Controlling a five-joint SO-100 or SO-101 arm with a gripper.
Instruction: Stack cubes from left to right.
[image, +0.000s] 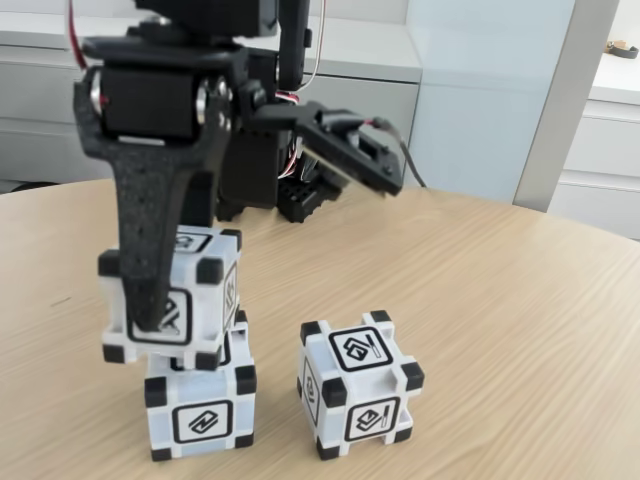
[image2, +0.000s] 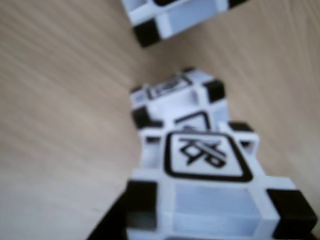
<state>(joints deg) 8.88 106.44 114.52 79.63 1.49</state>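
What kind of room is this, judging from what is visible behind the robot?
Probably an office or lab, not a workshop. The cubes sit on a rounded light wooden table, and behind it runs a low row of grey-white cabinets with a pale countertop. A tall white panel stands at the right.

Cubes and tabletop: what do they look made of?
Cubes, e.g. the loose cube: likely moulded plastic, with a smooth white-grey body, matte black corner blocks and printed black symbols. The fixed view shows crisp edges and a soft sheen.
Tabletop: light wood or wood-look laminate; straight grain lines, matte. The look leaves open which.
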